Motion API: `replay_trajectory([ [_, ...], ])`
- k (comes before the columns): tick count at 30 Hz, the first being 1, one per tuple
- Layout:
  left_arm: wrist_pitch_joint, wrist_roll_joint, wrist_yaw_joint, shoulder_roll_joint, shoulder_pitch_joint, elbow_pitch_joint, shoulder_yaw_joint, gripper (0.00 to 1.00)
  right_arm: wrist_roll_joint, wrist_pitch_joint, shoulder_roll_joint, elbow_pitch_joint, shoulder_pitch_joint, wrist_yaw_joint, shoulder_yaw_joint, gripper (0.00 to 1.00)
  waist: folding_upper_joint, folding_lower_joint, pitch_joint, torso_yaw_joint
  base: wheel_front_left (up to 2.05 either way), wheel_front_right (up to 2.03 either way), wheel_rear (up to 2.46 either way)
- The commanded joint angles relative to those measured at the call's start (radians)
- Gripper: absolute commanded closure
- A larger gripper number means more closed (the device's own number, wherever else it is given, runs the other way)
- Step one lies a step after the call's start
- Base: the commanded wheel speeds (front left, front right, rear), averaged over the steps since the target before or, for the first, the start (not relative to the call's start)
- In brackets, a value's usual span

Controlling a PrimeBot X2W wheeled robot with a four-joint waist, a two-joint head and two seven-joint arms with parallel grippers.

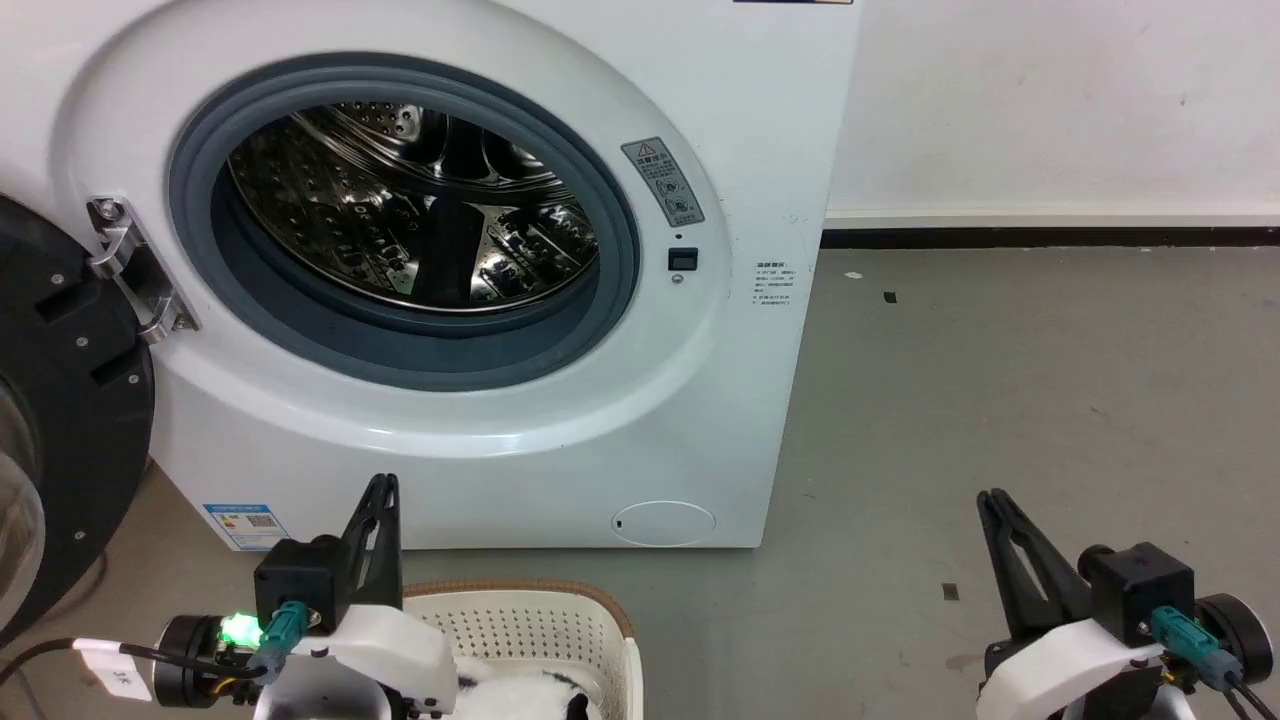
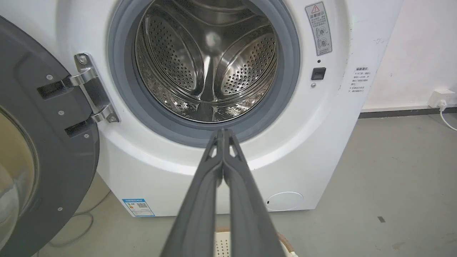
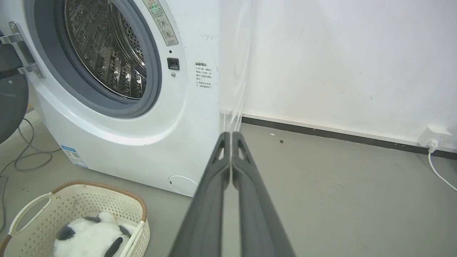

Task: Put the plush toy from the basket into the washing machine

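The white washing machine point(image 1: 480, 440) stands ahead with its black door point(image 1: 60, 420) swung open to the left and the steel drum point(image 1: 410, 200) bare inside. On the floor in front sits the cream basket point(image 1: 560, 612) with the panda plush toy point(image 3: 91, 237) lying in it. My left gripper point(image 1: 385, 487) is shut with nothing in it, raised above the basket's near-left side and pointing at the washer point(image 2: 321, 150). My right gripper point(image 1: 993, 500) is shut on nothing as well, over bare floor to the right. In the right wrist view the basket point(image 3: 76, 205) lies at lower left.
Grey concrete floor point(image 1: 1050, 400) spreads to the right of the washer up to a white wall with a dark skirting. A white socket and cable point(image 3: 433, 137) sit at the wall's foot. Loose cables point(image 3: 25, 153) lie left of the machine.
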Motion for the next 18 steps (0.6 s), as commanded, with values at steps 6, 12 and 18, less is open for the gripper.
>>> replay_trajectory([
  [6,-0.005,-0.003,0.006,0.0,0.0,0.002,-0.003,0.0,0.007,-0.005,0.0,-0.001,0.001,0.0,-0.004,0.0,0.0,0.0,0.001,0.0,0.0,0.0,0.0],
  [12,-0.018,-0.012,0.015,0.0,-0.003,0.012,-0.01,0.0,0.033,-0.018,0.0,-0.007,0.002,0.0,-0.011,0.0,0.0,0.0,0.006,0.0,0.0,0.0,0.0],
  [18,-0.031,-0.023,0.01,0.0,-0.025,0.055,-0.018,0.0,0.057,-0.03,0.0,-0.018,-0.002,0.0,-0.014,0.0,0.0,0.0,0.024,0.0,0.0,0.0,0.0],
])
